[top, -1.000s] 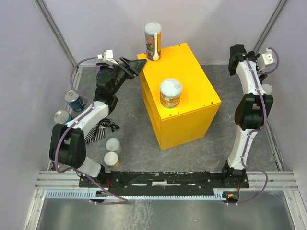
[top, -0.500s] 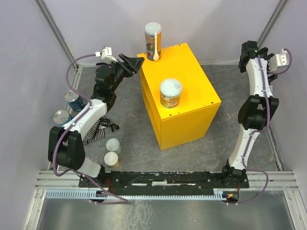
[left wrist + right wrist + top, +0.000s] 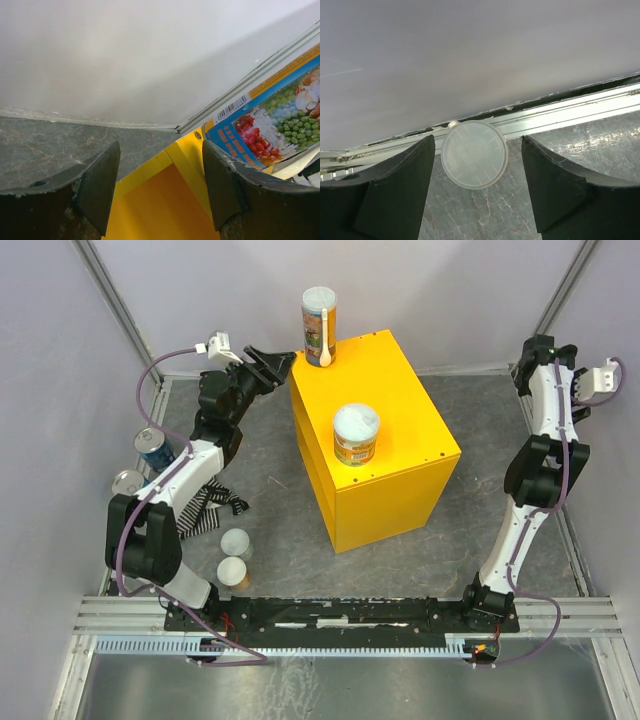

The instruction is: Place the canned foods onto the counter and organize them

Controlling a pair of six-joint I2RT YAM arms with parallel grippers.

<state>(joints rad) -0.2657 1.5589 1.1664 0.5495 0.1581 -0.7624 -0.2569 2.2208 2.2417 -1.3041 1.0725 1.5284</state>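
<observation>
The yellow counter [image 3: 385, 420] stands mid-table. On it are a tall colourful tube [image 3: 320, 325] at the back left corner and a short orange tub with a pale lid [image 3: 356, 435]. My left gripper [image 3: 276, 364] is open and empty beside that corner. Its wrist view shows the counter's edge [image 3: 150, 210] between the fingers and the tube's label [image 3: 270, 120] at the right. My right gripper [image 3: 572, 412] hangs by the right wall, open. It is above a pale-lidded can [image 3: 475, 154] that stands against the wall rail and lies between the fingers, untouched.
Two blue tins [image 3: 155, 448] [image 3: 128, 483] stand at the far left. A striped cloth [image 3: 205, 510] lies beside them. Two small pale-lidded tubs [image 3: 236, 542] [image 3: 232, 572] stand near the left arm's base. A metal rail [image 3: 570, 112] runs along the right wall.
My right arm has swung out toward the right wall, over the can there. My left gripper has drawn slightly back and left from the counter's corner, still open.
</observation>
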